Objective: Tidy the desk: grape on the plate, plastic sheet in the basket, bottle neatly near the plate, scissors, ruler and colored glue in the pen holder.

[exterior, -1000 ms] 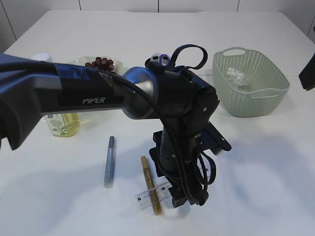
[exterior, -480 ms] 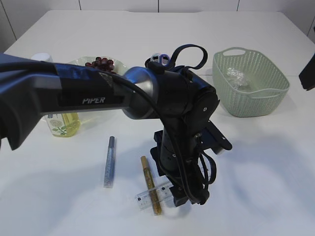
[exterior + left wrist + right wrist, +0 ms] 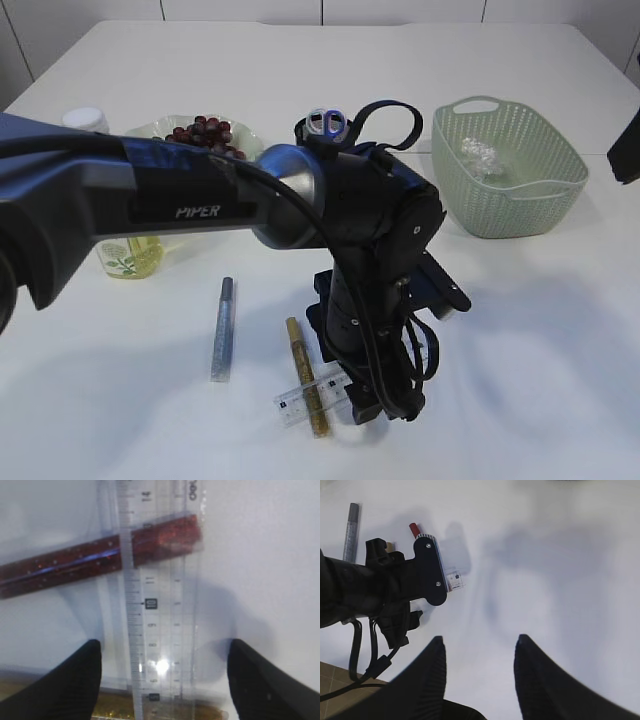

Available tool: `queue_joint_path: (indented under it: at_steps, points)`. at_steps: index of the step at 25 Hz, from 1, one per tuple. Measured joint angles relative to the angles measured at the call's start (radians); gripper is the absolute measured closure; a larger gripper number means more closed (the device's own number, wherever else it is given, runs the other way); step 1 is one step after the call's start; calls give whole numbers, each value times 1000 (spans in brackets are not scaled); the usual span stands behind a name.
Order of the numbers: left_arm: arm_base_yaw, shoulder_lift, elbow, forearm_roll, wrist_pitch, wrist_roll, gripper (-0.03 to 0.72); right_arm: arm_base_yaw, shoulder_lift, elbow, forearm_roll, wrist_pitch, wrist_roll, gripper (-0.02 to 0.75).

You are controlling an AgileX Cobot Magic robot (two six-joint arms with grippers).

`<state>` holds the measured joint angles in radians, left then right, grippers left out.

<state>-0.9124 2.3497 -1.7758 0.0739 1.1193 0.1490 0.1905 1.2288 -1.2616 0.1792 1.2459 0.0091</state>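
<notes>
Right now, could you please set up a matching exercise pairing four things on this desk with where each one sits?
Things:
1. dark red grapes
2. crumpled clear plastic sheet
3. transparent plastic ruler
4. silver glitter glue pen

Places:
A. inside the pale green woven basket
B. lying alone on the table, left of the gold pen
C. on the clear plate
D. between the open left end effector fingers

Pairs: 1-C, 2-A, 3-D, 4-B

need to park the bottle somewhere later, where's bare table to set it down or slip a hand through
Bare table lies right of the left arm, in front of the basket. Another free patch is front left, below the bottle and left of the silver glue stick. It is crowded under the left gripper, whose open jaws straddle the ruler lying across the red glue stick and gold glue stick.
</notes>
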Motion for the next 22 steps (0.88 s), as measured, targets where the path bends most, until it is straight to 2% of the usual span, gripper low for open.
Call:
queue_joint_path:
  at_steps: [9, 22]
  points:
    - [0, 0, 0, 0, -2, 0, 133, 0, 0, 0, 0, 0, 0, 374]
    - [0, 0, 0, 0, -6, 0, 288, 0, 0, 0, 0, 0, 0, 374]
